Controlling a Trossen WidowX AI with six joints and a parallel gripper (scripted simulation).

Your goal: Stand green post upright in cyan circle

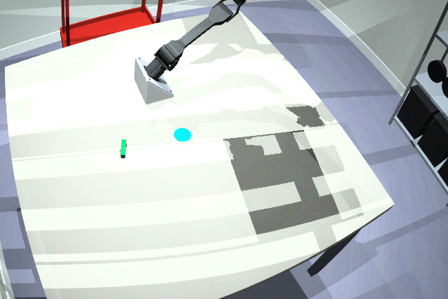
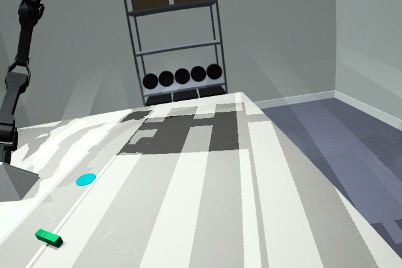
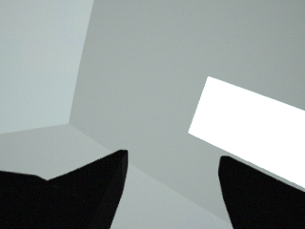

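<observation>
With the jaws held about half open on nothing, high at the frame's top, and the green post [image 1: 123, 148] lying left of the cyan circle [image 1: 182, 134] on the tabletop [image 1: 108, 216], a misaligned descent could knock it away.

Storeroom, metal shelf rack [image 2: 130, 36], red cart [image 1: 108, 22]

The top view looks down from high above the table [image 1: 202, 194], far below the raised gripper. The exterior view sits low at the table edge, facing a shelf rack [image 2: 217, 28]. Both share the table surface. The wrist view looks upward past the gripper [image 3: 172, 191] toward walls and ceiling.
</observation>
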